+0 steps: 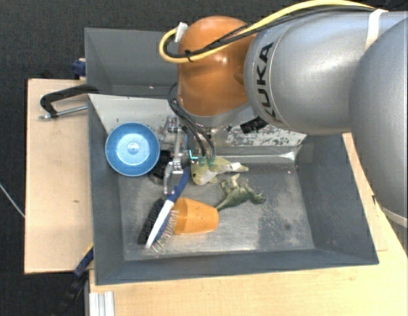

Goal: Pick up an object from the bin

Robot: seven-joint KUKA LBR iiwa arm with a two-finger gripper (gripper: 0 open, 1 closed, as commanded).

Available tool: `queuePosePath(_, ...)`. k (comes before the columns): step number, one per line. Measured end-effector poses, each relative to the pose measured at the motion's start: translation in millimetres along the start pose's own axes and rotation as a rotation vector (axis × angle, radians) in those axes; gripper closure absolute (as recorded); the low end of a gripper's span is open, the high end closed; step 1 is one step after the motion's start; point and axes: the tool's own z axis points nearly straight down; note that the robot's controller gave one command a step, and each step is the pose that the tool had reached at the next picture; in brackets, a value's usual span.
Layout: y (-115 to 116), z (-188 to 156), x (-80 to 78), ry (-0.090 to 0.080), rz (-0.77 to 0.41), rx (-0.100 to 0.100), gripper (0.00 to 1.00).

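**Bin** [332,196]: grey metal, holding a few loose things, all gathered in its left half.

**Arm:** is reaching in from the right, its orange cover [213,64] and a yellow cable [190,41] sitting above the bin's far-left part.

**Tool** [180,153]: is hanging below the orange cover, over the far-left middle of the floor. It is standing just above the upper end of the brush's handle. Whether it is wide, narrow or gripping anything cannot be told, as the metal parts are crowding together there.

**Brush** [161,217]: blue handle, white head, dark bristles. It is lying at a slant, handle end pointing up under the tool, bristle end pointing toward the near-left corner.

**Orange cup** [194,217]: is lying on its side, touching the brush's head on the right.

**Blue round lid** [132,149]: is lying flat by the left wall, just beside the tool.

**Pale yellowish piece** [207,170]: is lying just right of the tool.

**Green toy figure** [238,194]: is lying near the middle of the floor, to the right of the pale piece and the cup.
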Motion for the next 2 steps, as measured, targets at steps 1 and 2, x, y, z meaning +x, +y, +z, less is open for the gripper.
queuePosePath(1, -31.5, 97.8, -9.4, -0.03, -0.375, -0.003, 0.0)
queuePosePath(2, -32.3, 102.8, -6.5, -0.018, -0.375, -0.003, 1.0)
